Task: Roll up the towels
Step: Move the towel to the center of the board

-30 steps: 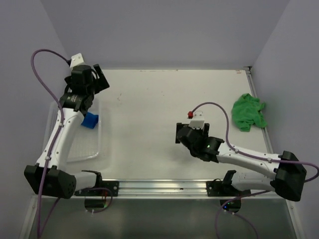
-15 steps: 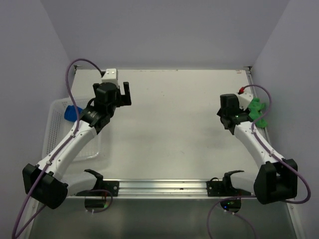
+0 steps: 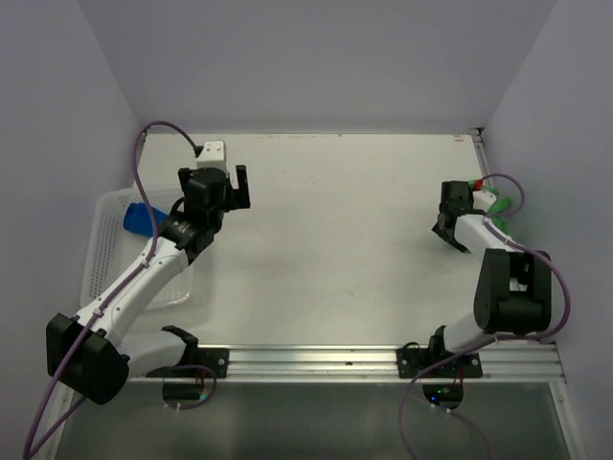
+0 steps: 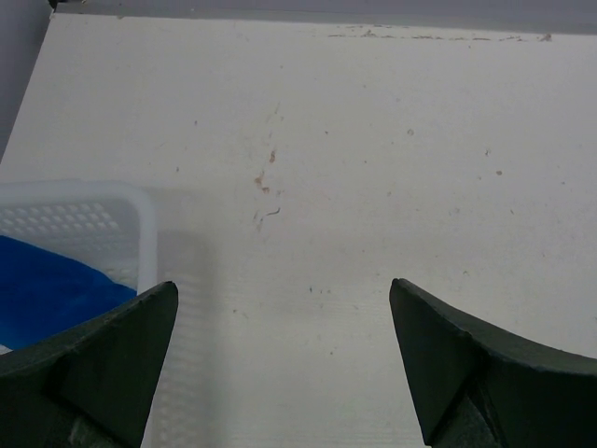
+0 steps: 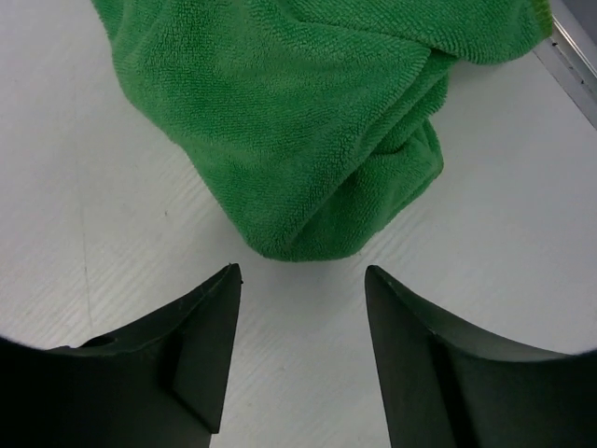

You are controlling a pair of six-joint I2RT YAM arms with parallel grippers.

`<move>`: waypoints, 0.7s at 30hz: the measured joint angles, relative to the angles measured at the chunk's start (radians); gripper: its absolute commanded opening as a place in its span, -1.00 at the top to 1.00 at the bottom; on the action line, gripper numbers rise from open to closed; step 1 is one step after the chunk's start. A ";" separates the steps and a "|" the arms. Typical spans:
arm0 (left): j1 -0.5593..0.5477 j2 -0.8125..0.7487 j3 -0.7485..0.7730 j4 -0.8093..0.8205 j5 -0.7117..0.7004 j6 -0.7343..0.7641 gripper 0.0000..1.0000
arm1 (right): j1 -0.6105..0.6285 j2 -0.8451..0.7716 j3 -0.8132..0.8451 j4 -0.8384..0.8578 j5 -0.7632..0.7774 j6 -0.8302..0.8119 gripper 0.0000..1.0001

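Green towel [image 5: 308,121] upper centre, your right gripper [image 5: 303,273] spread, empty, just short: pinch one edge, not the bunch.

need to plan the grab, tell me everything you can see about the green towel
The green towel is bright green, terry-like cloth, crumpled into a loose heap with deep folds, not rolled. It lies on the white table near its right edge, beside the metal rail. The right gripper sits just short of the nearest fold, jaws apart, with the towel not between them.
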 measured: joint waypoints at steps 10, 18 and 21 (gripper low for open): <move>0.000 0.000 0.000 0.000 -0.043 0.003 -0.99 | -0.026 0.085 0.061 0.092 -0.101 -0.072 1.00; 0.000 0.000 0.000 0.000 -0.005 0.018 -1.00 | 0.353 -0.074 0.149 0.050 -0.119 -0.117 1.00; 0.000 -0.001 0.000 0.000 0.003 0.019 -1.00 | 0.492 -0.069 0.203 0.047 -0.153 -0.095 1.00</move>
